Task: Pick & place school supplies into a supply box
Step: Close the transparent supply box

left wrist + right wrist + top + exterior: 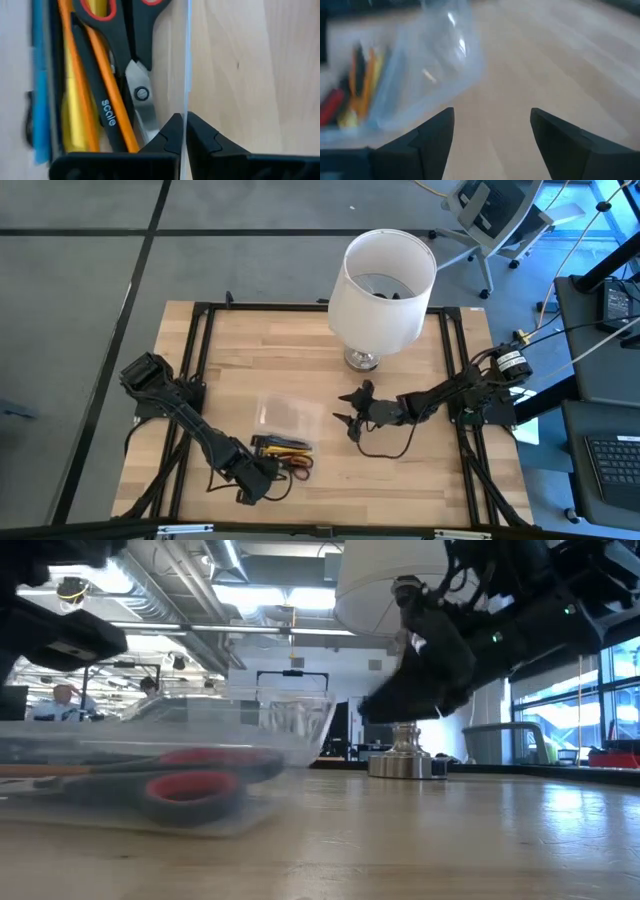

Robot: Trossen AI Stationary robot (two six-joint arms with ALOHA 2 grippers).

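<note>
Clear plastic supply box [280, 442], shallow, rectangular, near front edge of pale wood-grain worktop [400, 470]; holds pencils, red-handled scissors [131, 60]. Left tool [184, 134] pinching box's thin wall. Right tool [352, 408] spread, mid-worktop.

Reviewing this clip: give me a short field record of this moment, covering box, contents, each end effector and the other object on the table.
supply box: clear plastic box on the wooden table, near its front edge
contents: red-handled scissors, orange pencils and a black pen lying inside
left end effector: shut on the box's clear side wall
right end effector: open, above the table beside the box, holding nothing
other: white lampshade on a metal base at the table's back
</note>
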